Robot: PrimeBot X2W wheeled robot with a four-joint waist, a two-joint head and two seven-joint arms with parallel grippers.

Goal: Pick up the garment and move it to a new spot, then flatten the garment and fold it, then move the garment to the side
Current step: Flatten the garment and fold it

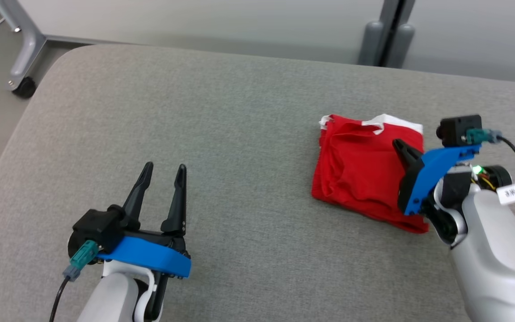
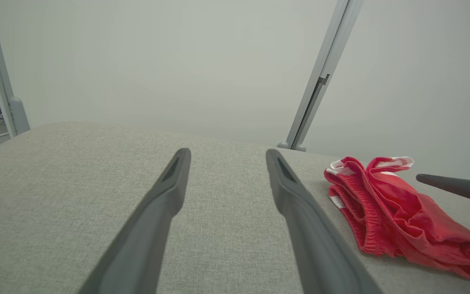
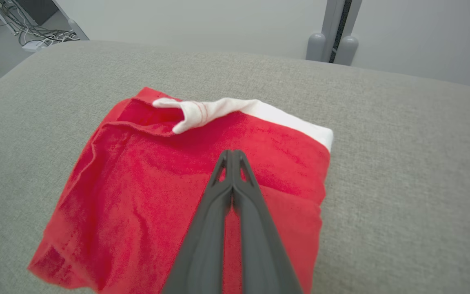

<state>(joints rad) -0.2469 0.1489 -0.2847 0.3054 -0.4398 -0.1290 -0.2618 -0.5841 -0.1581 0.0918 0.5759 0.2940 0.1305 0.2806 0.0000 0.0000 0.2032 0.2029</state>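
Note:
The garment (image 1: 360,174) is red with white trim, folded into a rough square on the right part of the grey fabric-covered table (image 1: 195,112). My right gripper (image 1: 398,144) hovers over its right half, fingers pressed together with no cloth seen between them. In the right wrist view the shut gripper (image 3: 231,153) points across the garment (image 3: 157,175) toward its white edge. My left gripper (image 1: 166,167) rests open at the lower left, far from the cloth. In the left wrist view, the open gripper (image 2: 227,153) points over bare table, and the garment (image 2: 394,212) lies to its right.
A metal frame leg with a caster (image 1: 20,85) stands off the table's far left corner. A grey upright post (image 1: 387,40) rises behind the far edge. Cables (image 3: 35,36) lie on the floor beyond the table's corner.

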